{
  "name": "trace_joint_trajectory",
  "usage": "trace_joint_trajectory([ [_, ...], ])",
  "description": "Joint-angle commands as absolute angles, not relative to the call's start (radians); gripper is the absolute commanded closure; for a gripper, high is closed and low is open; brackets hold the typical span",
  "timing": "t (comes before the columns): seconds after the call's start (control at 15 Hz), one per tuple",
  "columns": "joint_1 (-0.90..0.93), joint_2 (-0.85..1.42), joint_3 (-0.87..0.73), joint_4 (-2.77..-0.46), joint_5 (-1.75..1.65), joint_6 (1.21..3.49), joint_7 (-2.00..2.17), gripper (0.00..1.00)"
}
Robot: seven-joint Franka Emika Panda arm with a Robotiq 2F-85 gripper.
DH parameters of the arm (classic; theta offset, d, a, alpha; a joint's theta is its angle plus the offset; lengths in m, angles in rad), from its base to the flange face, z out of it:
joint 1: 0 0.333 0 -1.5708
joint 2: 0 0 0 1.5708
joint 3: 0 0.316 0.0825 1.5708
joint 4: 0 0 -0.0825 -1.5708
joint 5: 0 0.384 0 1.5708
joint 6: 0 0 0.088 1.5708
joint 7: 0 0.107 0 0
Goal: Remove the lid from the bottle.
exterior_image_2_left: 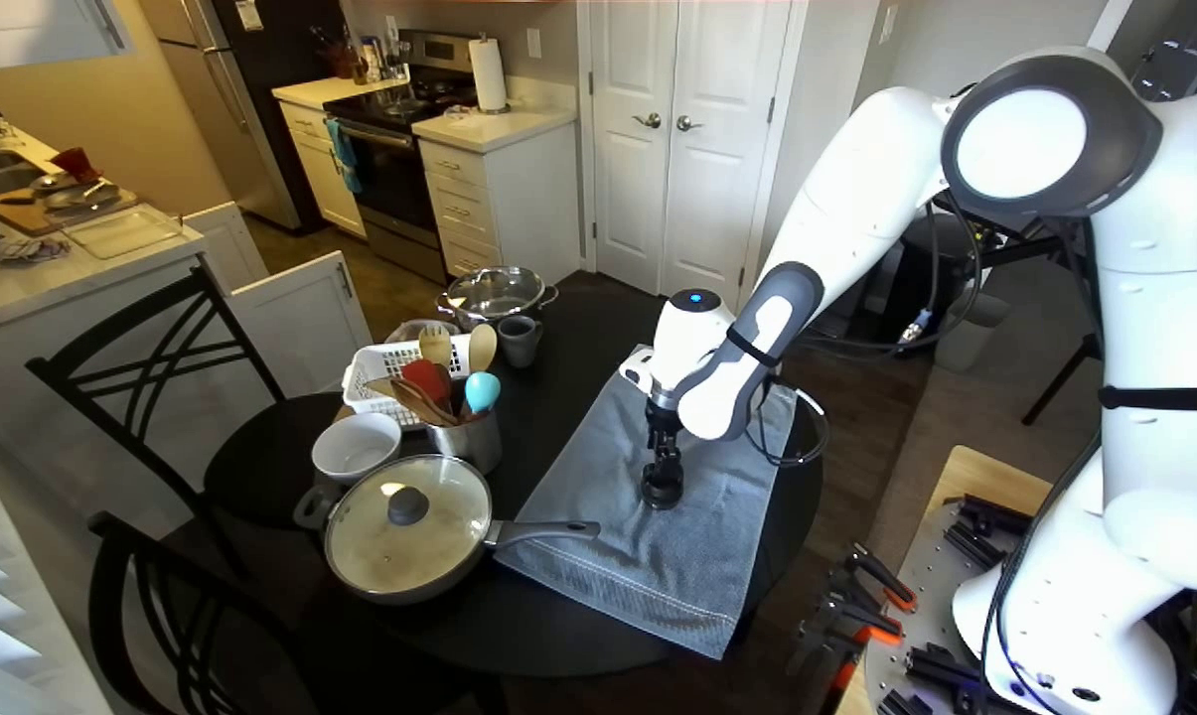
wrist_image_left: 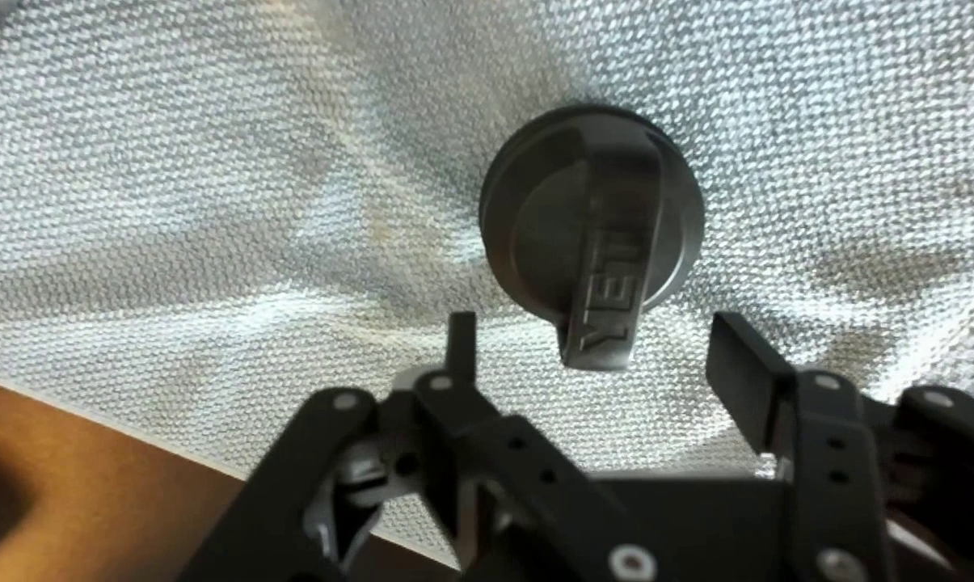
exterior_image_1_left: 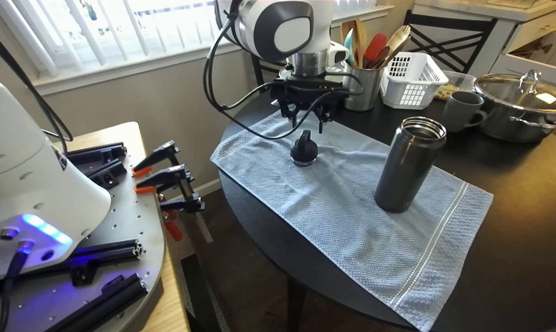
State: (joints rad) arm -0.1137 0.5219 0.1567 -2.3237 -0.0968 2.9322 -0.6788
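Observation:
The lid point(exterior_image_1_left: 304, 150), a black rounded cap with a raised handle, rests upright on the blue-grey towel point(exterior_image_1_left: 342, 221), apart from the bottle. It fills the middle of the wrist view point(wrist_image_left: 583, 210) with its handle pointing between the fingers. The bottle point(exterior_image_1_left: 409, 166), a dark grey flask with a bare open mouth, stands upright on the towel. I cannot make the bottle out in the exterior view where the arm stands in front. My gripper point(exterior_image_1_left: 307, 127) is open and empty, a little above the lid and slightly behind it. Its fingers in the wrist view point(wrist_image_left: 592, 343) are spread wider than the handle.
A utensil holder point(exterior_image_1_left: 361, 90), white basket point(exterior_image_1_left: 411, 87), grey mug point(exterior_image_1_left: 460, 110) and steel pot point(exterior_image_1_left: 513, 122) stand at the towel's far side on the black round table point(exterior_image_1_left: 268, 230). A lidded pan point(exterior_image_2_left: 409, 536) has its handle over the towel. A white bowl point(exterior_image_2_left: 357, 447) is near.

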Motion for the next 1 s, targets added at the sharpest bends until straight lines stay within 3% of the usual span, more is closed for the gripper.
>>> trace_joint_trajectory([
  [0.0,-0.105,0.498,0.144,-2.314,-0.132,2.896,-0.630,0.01],
  [0.93,-0.106,0.519,0.145,-2.287,-0.135,2.894,-0.635,0.00],
])
